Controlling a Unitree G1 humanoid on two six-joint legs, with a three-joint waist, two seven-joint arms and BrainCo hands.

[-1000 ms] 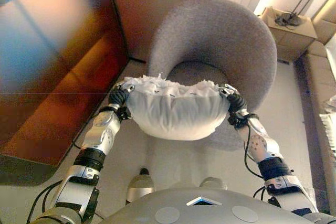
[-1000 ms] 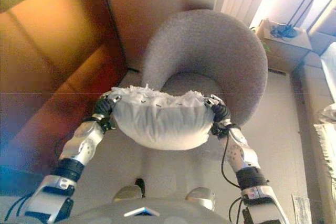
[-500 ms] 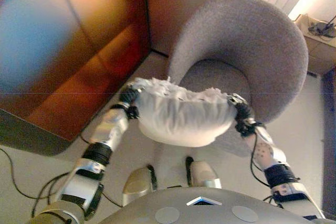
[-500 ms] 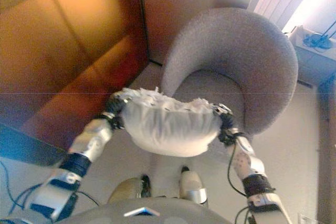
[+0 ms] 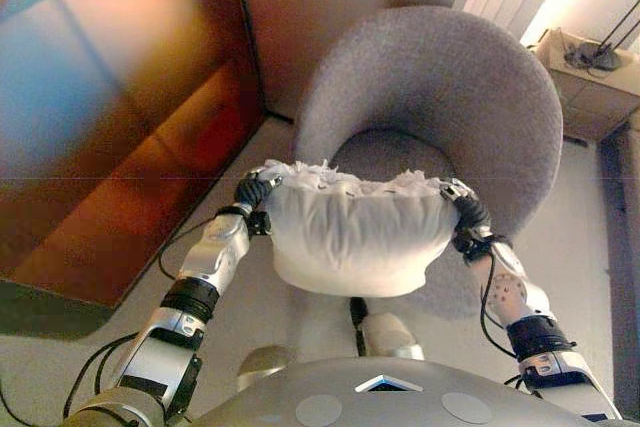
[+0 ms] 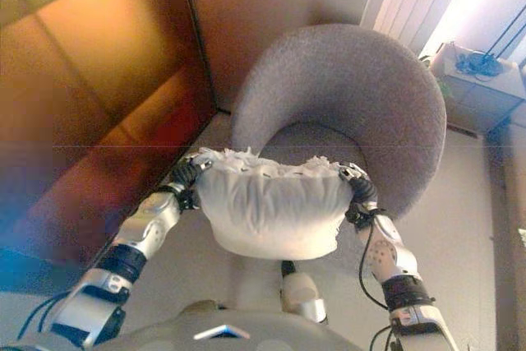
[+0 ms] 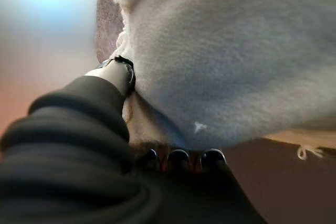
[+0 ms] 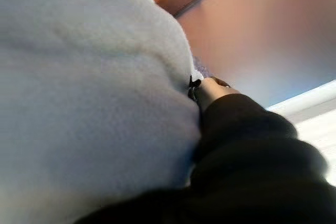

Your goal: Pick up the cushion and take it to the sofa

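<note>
White cushion (image 5: 350, 237): fluffy, with a tufted fringe along its upper edge, held up in the air between the two hands, sagging in the middle; it hangs just in front of the armchair, over the near edge of the seat, and touches neither seat nor floor
Left hand (image 5: 258, 187): pressed against the cushion's left end, dark ribbed cover at the edge of the fringe; in the left wrist view its dark fingertips (image 7: 179, 157) sit curled under the fabric and the thumb (image 7: 119, 74) presses in from the side, so it grips the cushion
Right hand (image 5: 467, 209): against the cushion's right end, level with the left one; in the right wrist view only the thumb (image 8: 210, 88) shows, pushed into the fabric, and the other fingers are hidden behind the cover and the cushion, so whether it grips cannot be told
Armchair (image 5: 440, 97): grey, round-backed tub shape, directly beyond the cushion, its seat partly hidden by it
Cabinet (image 5: 110, 117): glossy reddish-brown wooden panelling filling the left side, reaching to the floor beside the left arm
Side table (image 5: 585, 82): pale, at the far right past the armchair, with dark items on top too small to make out
Floor (image 5: 590, 247): pale, light grey, showing right of the armchair
</note>
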